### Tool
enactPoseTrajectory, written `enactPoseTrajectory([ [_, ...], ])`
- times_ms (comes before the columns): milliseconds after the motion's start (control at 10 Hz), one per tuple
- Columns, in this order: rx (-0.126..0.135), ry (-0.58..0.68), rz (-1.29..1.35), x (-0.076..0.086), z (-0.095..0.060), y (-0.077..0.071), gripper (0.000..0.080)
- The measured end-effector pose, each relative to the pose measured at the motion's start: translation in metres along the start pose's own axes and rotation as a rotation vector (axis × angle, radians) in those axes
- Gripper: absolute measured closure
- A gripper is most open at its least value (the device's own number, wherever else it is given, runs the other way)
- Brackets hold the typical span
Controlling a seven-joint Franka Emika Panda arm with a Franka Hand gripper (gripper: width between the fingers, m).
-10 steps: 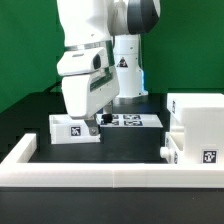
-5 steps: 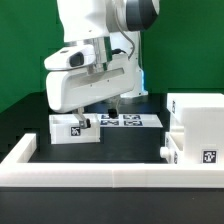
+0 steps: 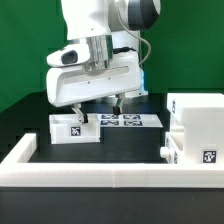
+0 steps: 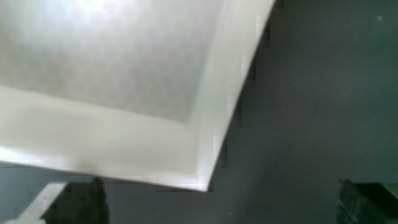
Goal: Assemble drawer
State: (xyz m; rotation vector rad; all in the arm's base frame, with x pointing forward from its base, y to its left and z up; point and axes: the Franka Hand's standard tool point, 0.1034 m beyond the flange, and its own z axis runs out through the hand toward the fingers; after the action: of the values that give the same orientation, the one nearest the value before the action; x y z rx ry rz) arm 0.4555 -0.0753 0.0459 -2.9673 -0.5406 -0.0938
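A small white tray (image 3: pixel 73 128) with a square tag lies on the black table at the exterior view's left. My gripper (image 3: pixel 98 106) hangs open and empty just above the tray's right end, one finger over the tray and the other past it. In the wrist view the tray's corner (image 4: pixel 125 90) fills the upper part, with the gripper (image 4: pixel 222 205) apart from it and dark fingertips (image 4: pixel 68 205) at both sides. The tall hollow shell (image 3: pixel 197 112) stands at the right. A second tagged tray (image 3: pixel 195 152) sits inside it.
The marker board (image 3: pixel 128 120) lies flat behind the gripper. A long low white border rail (image 3: pixel 110 172) runs along the front and up the left side. A green backdrop stands behind the table.
The gripper has lifted off the left tray and turned about its wrist. Its fingers now stand wide apart side by side above the tray's right end. The tray stays put.
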Motion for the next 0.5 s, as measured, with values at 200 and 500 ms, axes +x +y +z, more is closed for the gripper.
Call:
enactPoseTrajectory([
  [200,0.004,0.002,0.118,0.0,0.0,-0.002,0.0151],
  [500,-0.024,0.006,0.133,-0.016,-0.007,-0.003,0.0151],
])
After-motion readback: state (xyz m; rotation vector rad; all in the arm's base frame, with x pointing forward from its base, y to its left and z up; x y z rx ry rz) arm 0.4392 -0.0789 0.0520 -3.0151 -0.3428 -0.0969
